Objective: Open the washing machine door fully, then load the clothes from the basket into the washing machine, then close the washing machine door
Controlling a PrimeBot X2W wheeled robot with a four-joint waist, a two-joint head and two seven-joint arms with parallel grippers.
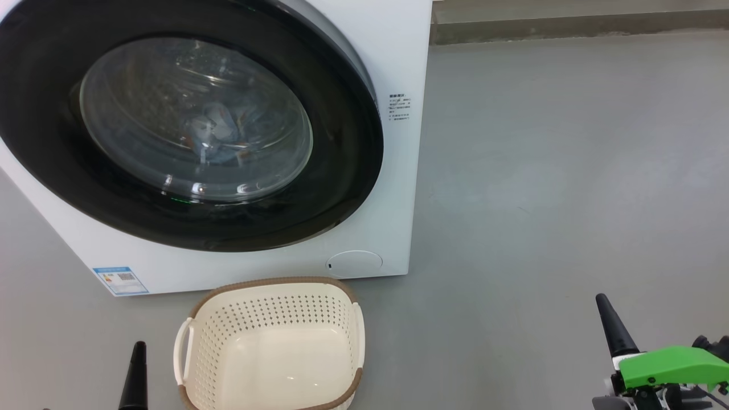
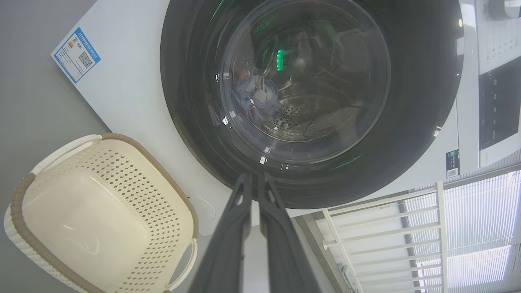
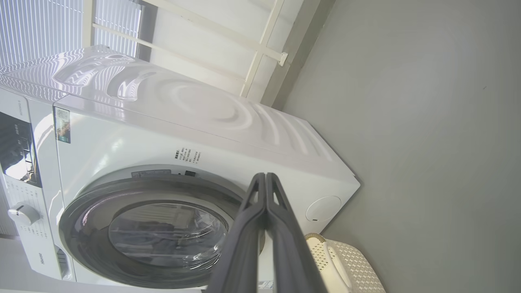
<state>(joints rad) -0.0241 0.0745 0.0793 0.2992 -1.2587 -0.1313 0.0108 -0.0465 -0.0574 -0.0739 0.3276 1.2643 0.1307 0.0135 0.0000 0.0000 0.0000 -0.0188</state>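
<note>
The washing machine (image 1: 398, 62) stands at the upper left, and its door (image 1: 347, 171) sits flush against the front, shut. Through the domed glass, the clothes (image 1: 219, 134) lie in the drum as a light blue bundle, also seen in the left wrist view (image 2: 256, 95). The basket (image 1: 273, 283) rests on the floor just before the machine, its bare bottom showing. My left gripper (image 1: 138, 348) is shut beside the basket's left handle, holding nothing. My right gripper (image 1: 602, 302) is shut far to the right over the floor. In the wrist views each pair of fingers (image 2: 254, 176) (image 3: 265, 175) lies pressed together.
A blue label (image 1: 121, 280) and a round service flap (image 1: 354, 263) mark the machine's lower front. Grey floor (image 1: 569, 171) spreads to the right up to a wall base (image 1: 569, 25). A white railing (image 2: 386, 228) and the control panel (image 3: 16, 150) show in the wrist views.
</note>
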